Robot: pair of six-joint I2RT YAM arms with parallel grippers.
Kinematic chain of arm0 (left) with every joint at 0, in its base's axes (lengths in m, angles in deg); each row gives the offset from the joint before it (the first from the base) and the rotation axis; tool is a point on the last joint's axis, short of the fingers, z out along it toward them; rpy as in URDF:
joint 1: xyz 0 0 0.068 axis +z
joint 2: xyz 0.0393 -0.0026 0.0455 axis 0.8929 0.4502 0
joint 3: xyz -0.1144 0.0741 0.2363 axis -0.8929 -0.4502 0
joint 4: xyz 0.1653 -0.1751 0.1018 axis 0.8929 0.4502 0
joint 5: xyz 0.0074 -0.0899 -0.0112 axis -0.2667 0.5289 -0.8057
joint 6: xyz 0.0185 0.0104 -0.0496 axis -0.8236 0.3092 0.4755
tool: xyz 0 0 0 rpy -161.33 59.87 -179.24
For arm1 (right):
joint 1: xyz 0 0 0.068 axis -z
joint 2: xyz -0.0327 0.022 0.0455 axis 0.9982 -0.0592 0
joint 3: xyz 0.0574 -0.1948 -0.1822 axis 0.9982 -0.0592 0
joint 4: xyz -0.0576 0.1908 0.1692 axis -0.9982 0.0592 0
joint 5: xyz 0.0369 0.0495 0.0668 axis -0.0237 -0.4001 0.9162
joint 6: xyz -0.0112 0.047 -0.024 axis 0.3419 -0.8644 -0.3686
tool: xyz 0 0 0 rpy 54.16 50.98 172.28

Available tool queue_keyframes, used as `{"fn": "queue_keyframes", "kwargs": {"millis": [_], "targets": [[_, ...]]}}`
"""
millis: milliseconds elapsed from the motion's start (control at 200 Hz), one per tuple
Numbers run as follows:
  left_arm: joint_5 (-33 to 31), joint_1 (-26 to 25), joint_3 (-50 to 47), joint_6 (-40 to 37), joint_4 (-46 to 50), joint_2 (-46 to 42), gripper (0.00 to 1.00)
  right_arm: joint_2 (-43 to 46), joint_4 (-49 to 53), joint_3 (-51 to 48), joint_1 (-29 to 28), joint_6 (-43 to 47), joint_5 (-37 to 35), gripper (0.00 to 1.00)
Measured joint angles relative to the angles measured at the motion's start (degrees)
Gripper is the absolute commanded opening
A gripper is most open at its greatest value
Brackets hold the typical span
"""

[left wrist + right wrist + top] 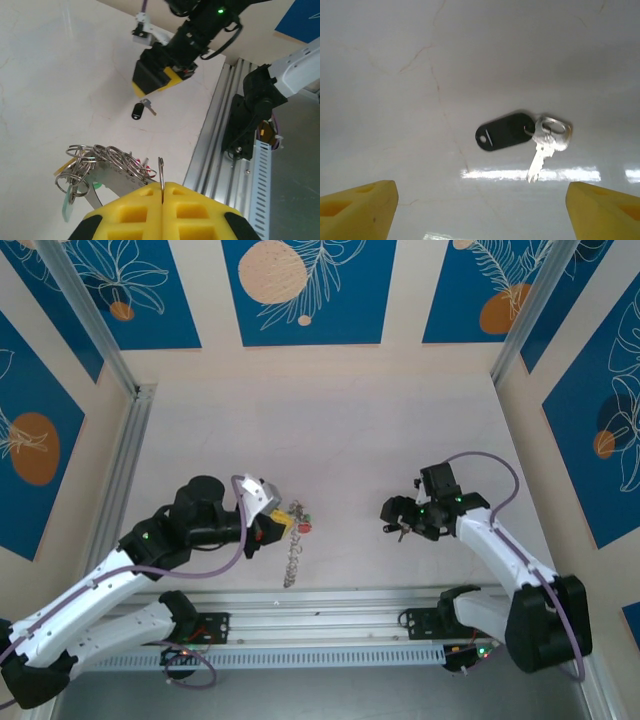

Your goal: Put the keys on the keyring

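Observation:
My left gripper [270, 518] is shut on the keyring [161, 172], a thin grey hoop seen edge-on between the yellow fingers [195, 210]. A cluster of small metal rings [102, 159] fringes it, with a green tag [67, 207] and a red bit [145, 162]. From above, the keyring [292, 552] hangs as a chain below that gripper. A silver key [505, 131] with a black tag lies on the white table [395, 75]. My right gripper [480, 215] hovers over the key, open, its fingers well apart on either side. The left wrist view also has that key [138, 110] under the right gripper [155, 80].
A slotted aluminium rail [330, 602] runs along the near table edge, and another rail [122, 475] lines the left side. The right arm's base [250, 115] is bolted to the near rail. Blue patterned wall panels [300, 285] surround the table.

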Motion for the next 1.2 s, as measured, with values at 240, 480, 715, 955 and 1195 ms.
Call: {"fn": "queue_keyframes", "kwargs": {"millis": [240, 480, 715, 955, 1195], "targets": [[0.81, -0.04, -0.13, 1.09, -1.66, -1.25, 0.0, -10.05, -2.54, 5.07, 0.26, 2.12, -1.55, 0.86], [0.81, -0.04, -0.28, 1.29, -2.01, -2.34, 0.0, -11.82, -4.26, 6.32, 0.28, 1.73, -2.51, 0.87], [0.79, -0.04, -0.33, 1.29, -2.84, -2.49, 0.0, -14.03, -6.64, 3.85, -0.76, -0.15, -2.12, 0.84], [0.79, -0.04, -0.39, 1.29, -2.84, -2.25, 0.0, -13.84, -7.1, 2.43, -3.78, -2.75, -1.09, 0.83], [0.76, -0.04, -0.39, 1.29, -2.84, -2.16, 0.0, -12.0, -9.35, -0.02, -10.12, -7.48, -1.14, 0.83]]}}
